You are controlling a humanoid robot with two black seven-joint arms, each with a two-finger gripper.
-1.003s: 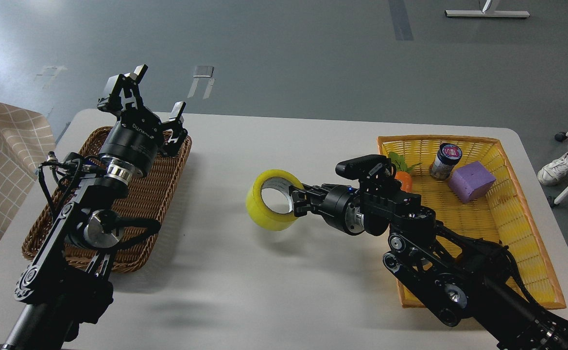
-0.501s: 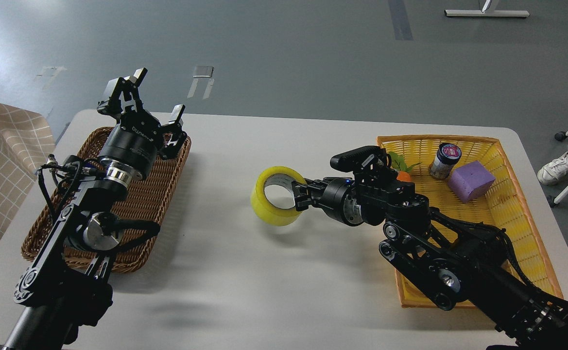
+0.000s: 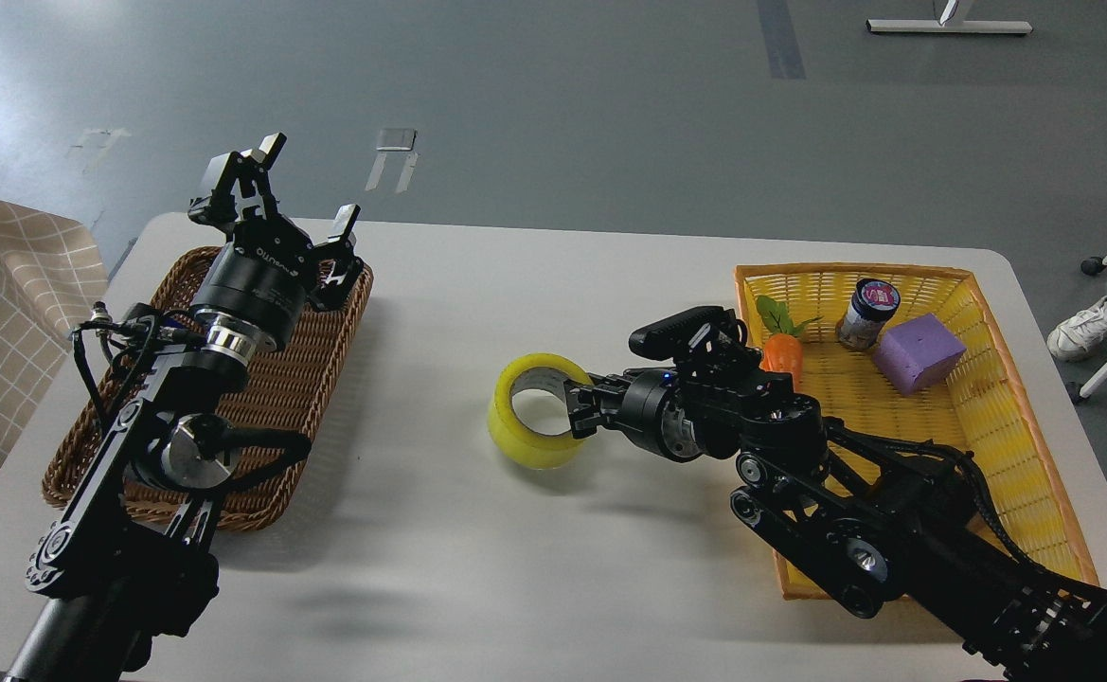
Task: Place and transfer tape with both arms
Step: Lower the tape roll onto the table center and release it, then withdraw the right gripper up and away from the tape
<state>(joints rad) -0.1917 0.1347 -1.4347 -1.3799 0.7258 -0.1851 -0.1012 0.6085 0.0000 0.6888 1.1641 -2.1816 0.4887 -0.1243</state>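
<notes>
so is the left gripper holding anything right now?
No, the left gripper is open and empty above the brown basket; the tape is held by the right gripper.

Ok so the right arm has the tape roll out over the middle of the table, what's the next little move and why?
Probably lower it the last bit onto the table and open. The right gripper pinches the tape by its wall, low over bare tabletop between the two baskets, while the left gripper waits open above the brown basket, ready to collect it.
</notes>
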